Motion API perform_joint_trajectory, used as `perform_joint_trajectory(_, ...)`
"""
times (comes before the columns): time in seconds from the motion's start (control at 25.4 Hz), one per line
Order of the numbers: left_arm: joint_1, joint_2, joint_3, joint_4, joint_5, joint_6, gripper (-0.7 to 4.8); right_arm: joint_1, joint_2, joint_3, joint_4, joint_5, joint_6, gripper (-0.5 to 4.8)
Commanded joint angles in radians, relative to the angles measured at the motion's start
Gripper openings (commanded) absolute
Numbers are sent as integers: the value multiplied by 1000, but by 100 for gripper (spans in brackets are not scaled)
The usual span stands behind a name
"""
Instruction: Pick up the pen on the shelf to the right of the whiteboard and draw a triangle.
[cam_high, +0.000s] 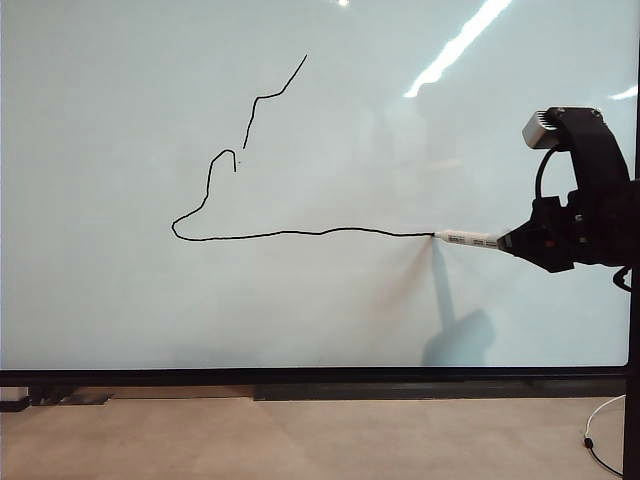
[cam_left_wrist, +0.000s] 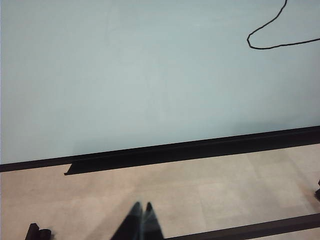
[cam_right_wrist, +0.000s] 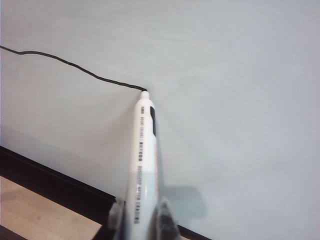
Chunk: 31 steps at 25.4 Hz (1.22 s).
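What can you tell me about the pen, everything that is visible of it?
The pen is a slim white marker, plastic-looking, with small dark barcode-like print along its barrel and a black tip. The right gripper holds its rear end between its fingers, at the right side of the whiteboard. It lies almost level, its tip touching the board at the right end of the drawn black line.

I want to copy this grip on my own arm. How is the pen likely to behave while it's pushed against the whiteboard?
The pen looks stiff, a straight barrel unbent with its tip on the whiteboard. Its smooth round barrel may slip or twist in the right pincer, which grips only the rear end. It's probably light. The left pincer is shut, idle below the board.
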Motion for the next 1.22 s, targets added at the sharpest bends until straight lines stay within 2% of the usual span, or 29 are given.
perform_joint_trajectory(0.04, 0, 0, 3, 9, 2, 1, -5, -14, -7, 8, 38, 61, 12, -9)
perform_joint_trajectory(0.43, 0, 0, 3, 8, 2, 1, -5, -30, -7, -7, 53, 62, 9, -9)
perform_joint_trajectory(0.63, 0, 0, 3, 9, 2, 1, -5, -26, -30, -65, 127, 35, 26, -9)
perform_joint_trajectory(0.71, 0, 0, 3, 9, 2, 1, -5, -1, -72, -103, 160, 50, 32, -9)
perform_joint_trajectory(0.9, -1, 0, 3, 9, 2, 1, -5, 113, -233, -100, 78, 58, 31, -9)
perform_joint_trajectory(1.1, 0, 0, 3, 8, 2, 1, -5, 220, -259, 49, -92, 58, 14, -9)
perform_joint_trajectory(1.22, 0, 0, 3, 9, 2, 1, -5, 263, -259, 149, -131, 56, -3, -9)
